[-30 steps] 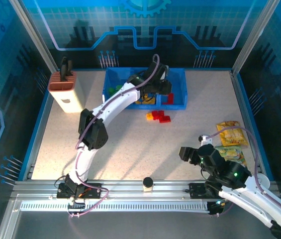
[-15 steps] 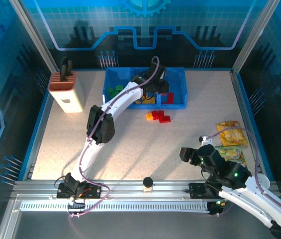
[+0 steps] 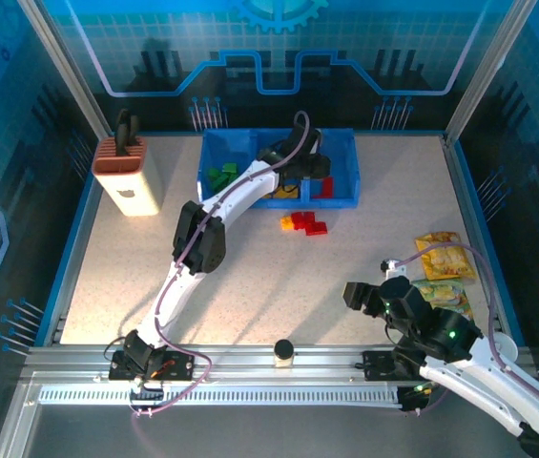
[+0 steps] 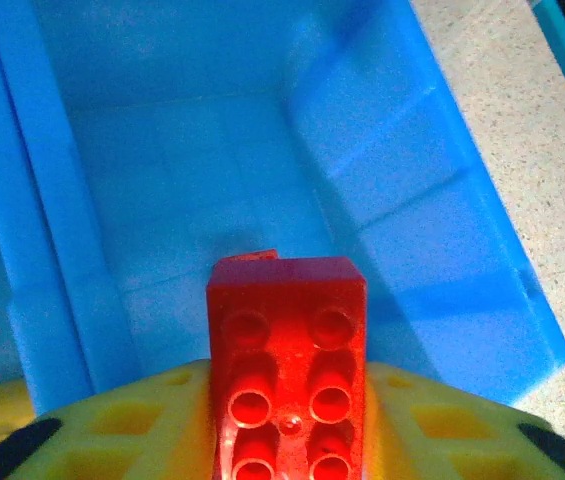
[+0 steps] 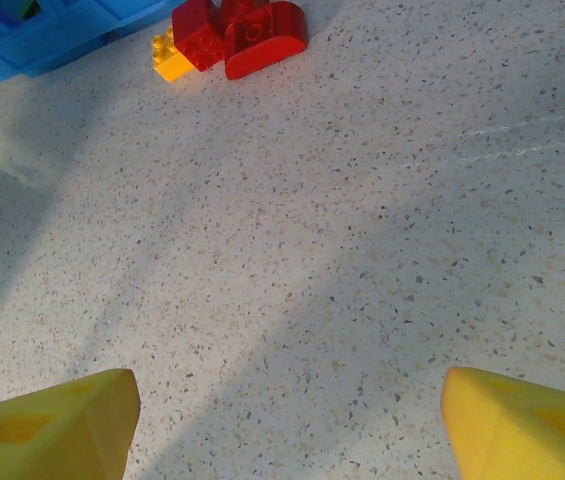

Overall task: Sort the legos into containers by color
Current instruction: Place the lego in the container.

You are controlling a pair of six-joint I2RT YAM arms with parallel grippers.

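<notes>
From above, the left gripper [image 3: 304, 170] is hanging over the tray's [image 3: 338, 202] right bin; at its wrist, pads [image 4: 112, 425] are pinching a red brick [image 4: 287, 370] above that bin's floor, best released low; the right gripper [image 5: 282, 425] is gaping empty, facing loose bricks [image 5: 237, 35] beside the tray.

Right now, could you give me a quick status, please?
Left hand holds red brick over tray, right bin. Right hand open above table. Loose bricks lie beside tray; nothing blocking.
</notes>
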